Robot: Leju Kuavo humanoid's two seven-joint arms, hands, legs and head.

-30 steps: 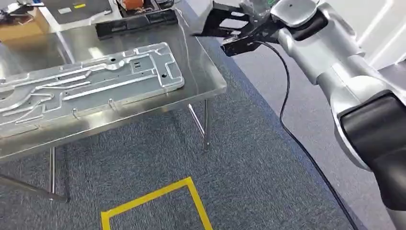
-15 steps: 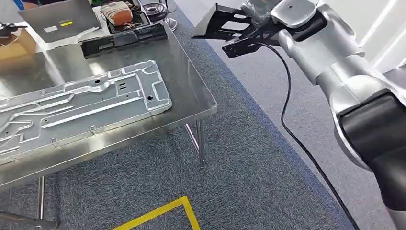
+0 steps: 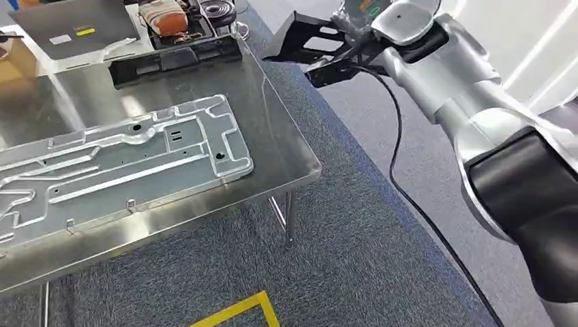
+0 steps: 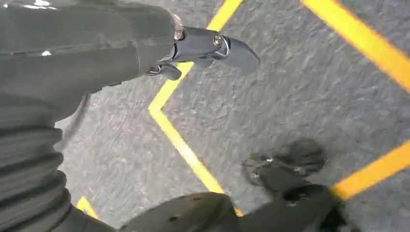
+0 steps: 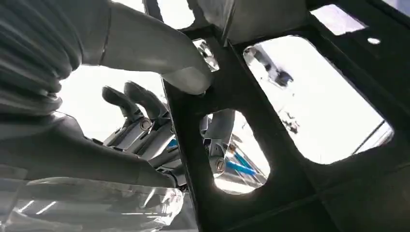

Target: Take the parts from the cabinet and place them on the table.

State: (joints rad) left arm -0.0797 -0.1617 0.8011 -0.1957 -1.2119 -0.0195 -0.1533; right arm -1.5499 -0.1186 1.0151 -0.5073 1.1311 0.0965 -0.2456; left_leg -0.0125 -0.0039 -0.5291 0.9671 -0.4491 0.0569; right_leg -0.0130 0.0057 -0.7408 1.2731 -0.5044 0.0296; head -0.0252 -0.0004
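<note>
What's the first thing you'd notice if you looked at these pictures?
The big silver right arm reaching in from the right, its right hand holding a black frame part in the air past the table's far corner. Then the large grey metal panel lying flat on the shiny steel table.

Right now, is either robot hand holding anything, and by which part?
The right robot hand grips a black cut-out part by a bar of its frame. The left robot hand holds nothing.
</note>
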